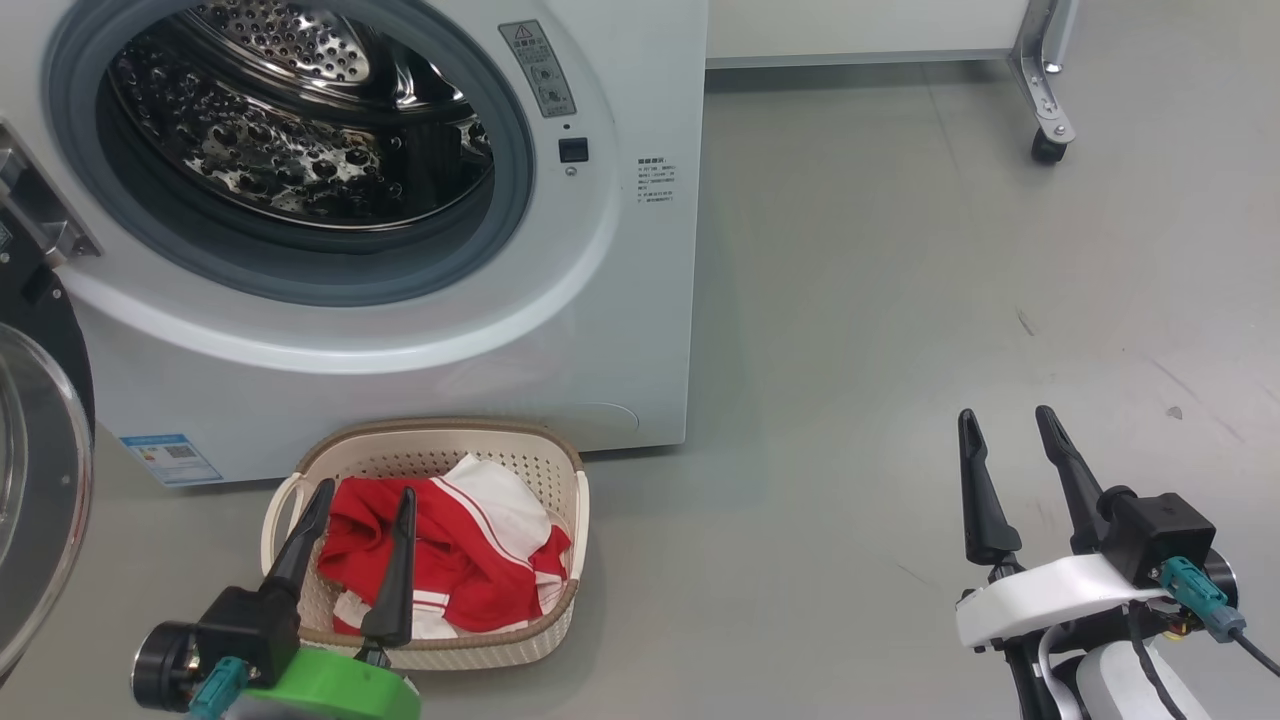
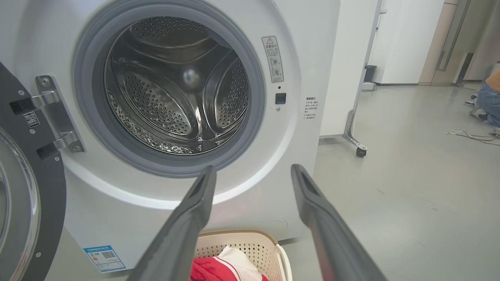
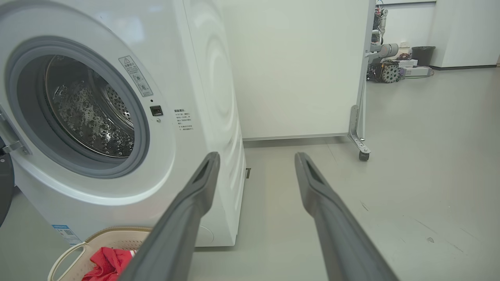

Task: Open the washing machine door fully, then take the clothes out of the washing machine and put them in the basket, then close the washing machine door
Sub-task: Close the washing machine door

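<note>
The washing machine (image 1: 620, 330) stands on the grey floor (image 1: 900, 350), and its round opening faces the robot. The steel drum (image 1: 300, 150) inside holds no fabric. The washing machine door (image 1: 40, 480) hangs swung out at the left on its hinge, with the glass bowl turned away from the opening. The basket (image 1: 570, 470) sits on the floor just in front of the machine's lower edge. It has a loop handle at each end, so its long axis runs along the machine's front. The clothes (image 1: 440, 560) lie heaped inside it, red with a white panel uppermost. The left gripper (image 1: 367, 492) is released and empty above the basket's near side, fingers pointing at the machine. The right gripper (image 1: 1005, 413) is likewise spread and empty over bare floor well to the right.
</note>
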